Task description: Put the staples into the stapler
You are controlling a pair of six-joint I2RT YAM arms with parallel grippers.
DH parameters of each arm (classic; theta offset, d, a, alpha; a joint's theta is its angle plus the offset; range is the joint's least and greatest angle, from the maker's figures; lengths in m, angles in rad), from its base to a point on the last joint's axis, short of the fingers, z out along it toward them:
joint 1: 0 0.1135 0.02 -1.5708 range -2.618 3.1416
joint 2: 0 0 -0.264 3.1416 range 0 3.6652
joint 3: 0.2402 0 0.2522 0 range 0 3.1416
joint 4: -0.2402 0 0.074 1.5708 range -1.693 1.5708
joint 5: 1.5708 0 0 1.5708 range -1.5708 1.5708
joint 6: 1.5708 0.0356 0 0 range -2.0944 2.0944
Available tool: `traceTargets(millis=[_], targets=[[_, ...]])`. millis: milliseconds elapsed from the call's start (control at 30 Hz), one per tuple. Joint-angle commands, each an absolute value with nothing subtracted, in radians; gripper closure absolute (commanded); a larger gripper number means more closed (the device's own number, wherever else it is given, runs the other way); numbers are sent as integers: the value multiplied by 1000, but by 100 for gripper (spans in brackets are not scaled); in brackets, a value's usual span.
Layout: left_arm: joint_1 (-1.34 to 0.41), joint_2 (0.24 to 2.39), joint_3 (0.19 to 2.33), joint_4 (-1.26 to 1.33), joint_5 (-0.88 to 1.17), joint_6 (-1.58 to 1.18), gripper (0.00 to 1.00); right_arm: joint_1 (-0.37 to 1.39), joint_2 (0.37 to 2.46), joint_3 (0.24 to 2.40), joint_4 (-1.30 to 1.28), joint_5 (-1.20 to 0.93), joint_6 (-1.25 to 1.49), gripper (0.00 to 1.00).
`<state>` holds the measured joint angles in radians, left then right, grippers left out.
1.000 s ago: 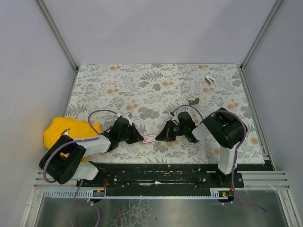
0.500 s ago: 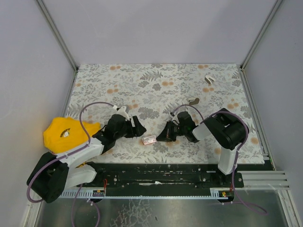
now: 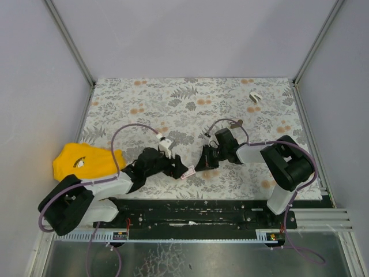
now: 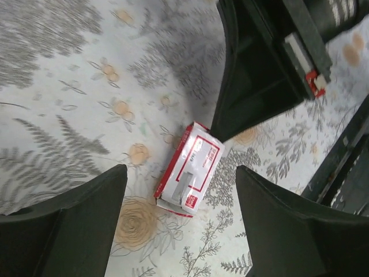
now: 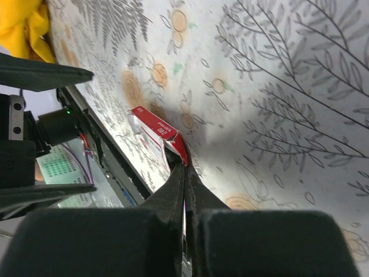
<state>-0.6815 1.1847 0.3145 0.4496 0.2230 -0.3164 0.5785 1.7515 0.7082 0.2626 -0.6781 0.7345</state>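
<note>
- The table (image 3: 230,104) lay under both grippers.
- The left gripper (image 3: 177,168) stood open, with the staples (image 4: 190,168) between its fingers, touching neither.
- The right gripper (image 5: 184,163) was closed, its tips against the staples' corner.
- The staples were tilted.

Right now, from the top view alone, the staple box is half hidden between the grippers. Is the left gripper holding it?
Observer: No. The left wrist view shows the left gripper open, a finger on each side of the staple box, neither touching it.
Operator: And the right gripper?
Observer: Its own view shows the right gripper shut, tips against the box's red end; a pinched flap I cannot confirm.
Operator: Is the box upright?
Observer: No, it is tilted at the right gripper's tips.
</note>
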Motion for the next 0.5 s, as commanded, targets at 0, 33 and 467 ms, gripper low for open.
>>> traceTargets(millis=[0,33,467], targets=[[-767,1293,338,594,211,-183,24,562,1720,736,132,-711,630,100],[-787,1308,343,594,188,-166,24,560,1717,737,130,-710,630,100],[-980,1452,420,516,-46,-38,26,552,1712,742,120,-703,630,100]])
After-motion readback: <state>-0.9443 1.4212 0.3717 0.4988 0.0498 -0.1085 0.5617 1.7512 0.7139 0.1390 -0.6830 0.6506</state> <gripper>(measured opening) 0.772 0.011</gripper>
